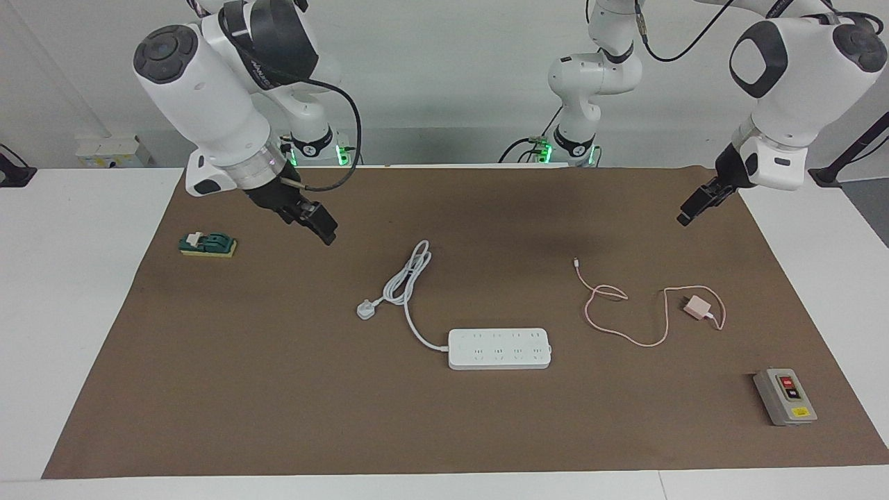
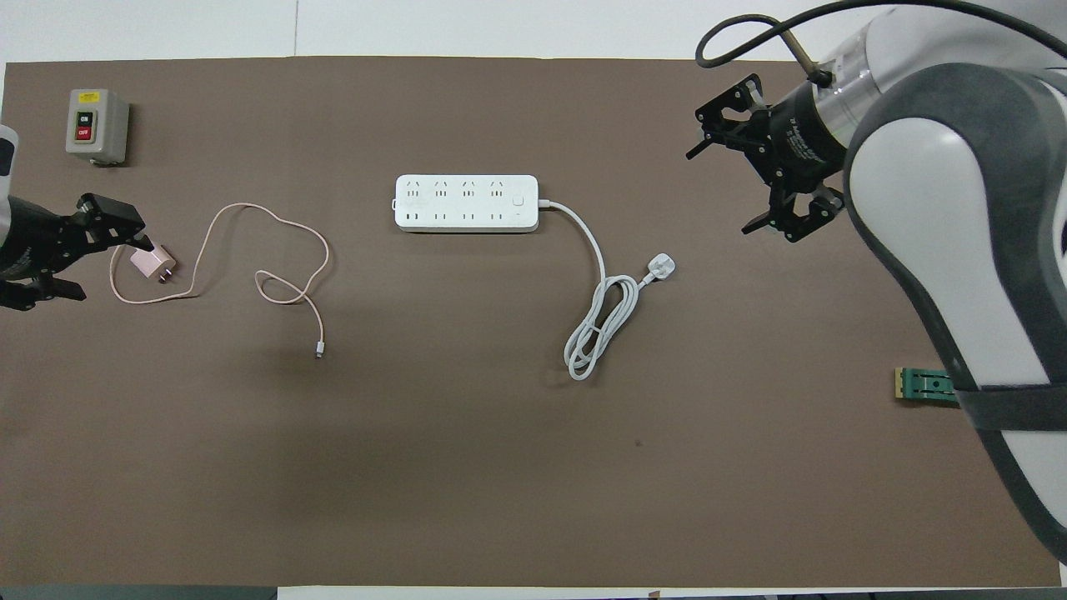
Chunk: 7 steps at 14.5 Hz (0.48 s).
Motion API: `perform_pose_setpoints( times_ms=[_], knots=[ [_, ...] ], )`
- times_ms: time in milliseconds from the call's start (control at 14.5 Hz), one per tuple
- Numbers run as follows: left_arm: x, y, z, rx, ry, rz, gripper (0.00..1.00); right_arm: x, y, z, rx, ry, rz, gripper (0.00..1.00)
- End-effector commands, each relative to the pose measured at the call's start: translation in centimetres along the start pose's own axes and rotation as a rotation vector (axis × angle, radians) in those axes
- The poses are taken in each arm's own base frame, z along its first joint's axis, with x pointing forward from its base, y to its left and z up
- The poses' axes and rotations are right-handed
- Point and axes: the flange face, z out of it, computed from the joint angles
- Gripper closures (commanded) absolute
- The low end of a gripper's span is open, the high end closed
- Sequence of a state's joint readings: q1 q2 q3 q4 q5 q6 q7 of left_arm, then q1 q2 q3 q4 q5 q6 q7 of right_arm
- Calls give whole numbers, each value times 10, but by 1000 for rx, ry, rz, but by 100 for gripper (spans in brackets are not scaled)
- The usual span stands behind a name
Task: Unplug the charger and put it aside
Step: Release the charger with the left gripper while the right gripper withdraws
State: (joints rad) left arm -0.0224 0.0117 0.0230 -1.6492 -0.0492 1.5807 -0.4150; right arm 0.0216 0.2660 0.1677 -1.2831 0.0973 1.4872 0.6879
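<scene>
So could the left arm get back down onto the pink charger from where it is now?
Probably yes. The charger lies loose on the brown mat at the left arm's end, with only its own cable beside it. The left gripper hangs open above the mat, nothing between.

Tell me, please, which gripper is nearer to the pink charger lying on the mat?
The left gripper. It hangs open above the mat close to the charger, holding nothing. The right gripper is raised toward the right arm's end of the table, with the power strip between it and the charger.
</scene>
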Motion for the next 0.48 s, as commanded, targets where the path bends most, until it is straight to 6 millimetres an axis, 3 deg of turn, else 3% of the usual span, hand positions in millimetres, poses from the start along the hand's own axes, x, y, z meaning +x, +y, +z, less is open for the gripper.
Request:
perform_pose_setpoints(
  times_ms=[0, 207, 414],
  knots=[
    [-10, 7, -29, 25, -17, 78, 0, -7, 34, -16, -72, 38, -213, 0],
    [-12, 9, -38, 46, -72, 185, 0, -1, 70, -30, -132, 68, -431, 0],
    [-17, 10, -46, 53, -103, 234, 0, 3, 94, -46, -163, 92, -527, 0]
  ],
)
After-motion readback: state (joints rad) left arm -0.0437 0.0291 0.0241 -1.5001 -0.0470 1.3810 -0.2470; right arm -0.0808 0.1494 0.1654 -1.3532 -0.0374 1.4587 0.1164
